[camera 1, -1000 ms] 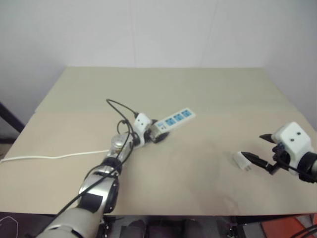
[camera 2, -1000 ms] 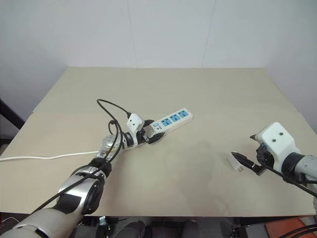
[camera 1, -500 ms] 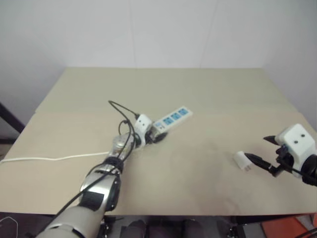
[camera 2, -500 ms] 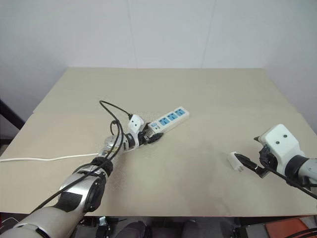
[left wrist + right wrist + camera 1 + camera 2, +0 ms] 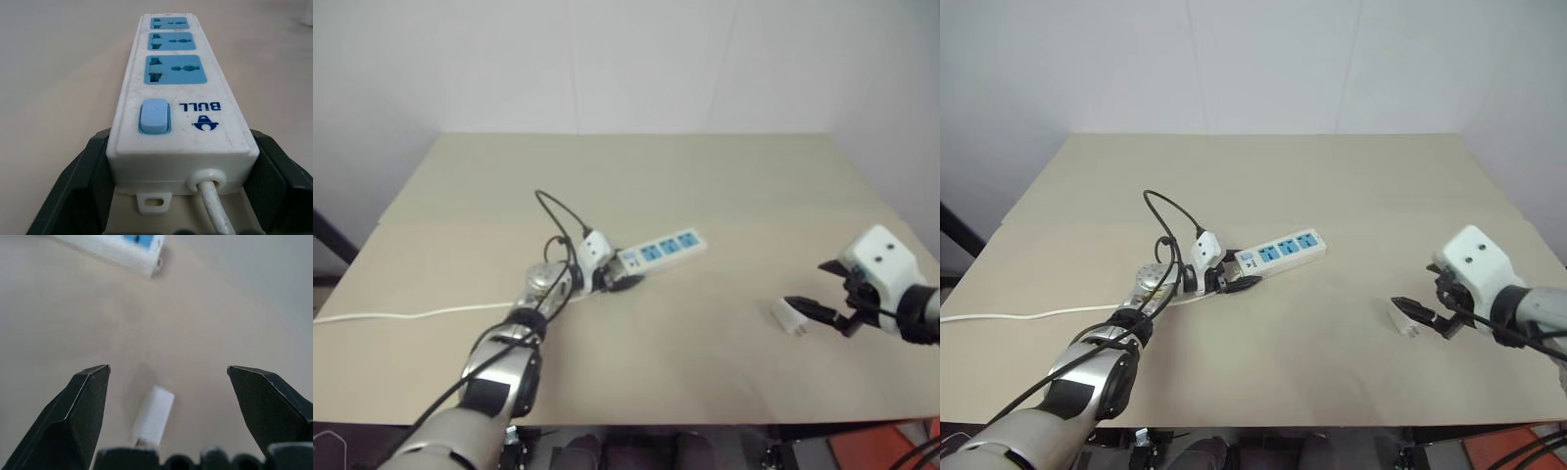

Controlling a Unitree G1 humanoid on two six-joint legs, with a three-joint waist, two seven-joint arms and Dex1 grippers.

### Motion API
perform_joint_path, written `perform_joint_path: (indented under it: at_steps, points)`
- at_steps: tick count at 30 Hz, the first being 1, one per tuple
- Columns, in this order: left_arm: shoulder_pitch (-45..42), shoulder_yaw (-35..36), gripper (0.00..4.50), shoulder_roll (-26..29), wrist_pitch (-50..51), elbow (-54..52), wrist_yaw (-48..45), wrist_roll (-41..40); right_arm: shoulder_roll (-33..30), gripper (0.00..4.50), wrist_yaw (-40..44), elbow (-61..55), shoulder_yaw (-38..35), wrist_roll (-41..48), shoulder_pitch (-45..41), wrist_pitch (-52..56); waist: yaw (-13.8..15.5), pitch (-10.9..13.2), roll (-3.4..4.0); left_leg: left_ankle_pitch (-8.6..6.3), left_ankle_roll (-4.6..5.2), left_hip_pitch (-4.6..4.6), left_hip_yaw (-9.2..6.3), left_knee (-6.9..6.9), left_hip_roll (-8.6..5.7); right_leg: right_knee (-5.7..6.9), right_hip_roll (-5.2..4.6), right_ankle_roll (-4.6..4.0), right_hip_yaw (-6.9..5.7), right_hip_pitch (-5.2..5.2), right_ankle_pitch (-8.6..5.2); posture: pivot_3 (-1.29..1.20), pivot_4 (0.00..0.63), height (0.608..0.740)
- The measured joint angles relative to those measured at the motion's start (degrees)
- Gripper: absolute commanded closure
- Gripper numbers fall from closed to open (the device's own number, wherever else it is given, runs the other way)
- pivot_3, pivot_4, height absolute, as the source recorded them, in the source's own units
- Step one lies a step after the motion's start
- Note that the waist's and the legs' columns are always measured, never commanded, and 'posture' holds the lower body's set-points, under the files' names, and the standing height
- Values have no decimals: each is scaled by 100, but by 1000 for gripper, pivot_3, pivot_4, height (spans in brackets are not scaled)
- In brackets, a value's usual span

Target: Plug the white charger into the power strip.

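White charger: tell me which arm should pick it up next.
Right. The right gripper hangs open well above and to the right of the white charger lying on the table, while the left gripper is shut on the power strip's switch end.

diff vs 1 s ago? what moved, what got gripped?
The left gripper has closed on the switch end of the power strip and swung its far end toward the robot's right, so it lies flatter across the table. The right gripper rose slightly and is open as before, fingers still well above the white charger without holding it. The charger has not moved.
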Motion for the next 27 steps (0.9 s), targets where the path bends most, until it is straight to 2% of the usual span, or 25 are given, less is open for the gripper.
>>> perform_joint_path:
  at_steps: [3, 6, 10, 12, 18, 27]
  points:
    - [63, -68, 1224, 98, -66, -204, -462, -20, 152, 0, -229, 215, 715, 183, -1067, 899, -2, 0, 0, 0, -1, -11, -1, 4, 1, -3, 0, -2, -1, -5, 2, 0, 150, 740]
    - [268, -76, 1224, 171, 33, -477, -1216, -232, 456, 0, -399, 918, 1374, 342, -2342, 2189, 0, -1, 1, 3, -6, -27, -1, 9, 1, 2, 0, -5, -2, -19, 7, 0, 150, 740]
    - [576, -119, 1224, 202, 73, -885, -1826, -409, 453, 0, -476, 1606, 2222, 376, -3160, 3028, 45, -2, 3, 22, -38, -76, -5, 20, 1, 7, 1, -1, -11, -58, 21, 0, 150, 740]
    - [640, -179, 1224, 206, 75, -1061, -1929, -439, 454, 0, -530, 2035, 2576, 322, -3402, 3207, 55, -3, 5, 24, -40, -111, -4, 37, -2, 8, 1, 3, -9, -85, 33, 0, 150, 740]
    - [908, -205, 1224, 192, 234, -1463, -1873, -553, 295, 0, -455, 2891, 3444, 187, -3754, 3262, 49, -4, 8, 24, -39, -108, 1, 40, -4, 7, 0, 6, -5, -86, 37, 0, 150, 740]
    - [1168, -265, 1224, 188, 499, -1948, -1812, -578, 267, 0, -202, 3890, 3785, 35, -4009, 3011, 43, -8, 14, 24, -39, -104, 5, 40, -4, 7, 0, 6, -2, -85, 37, 0, 150, 740]
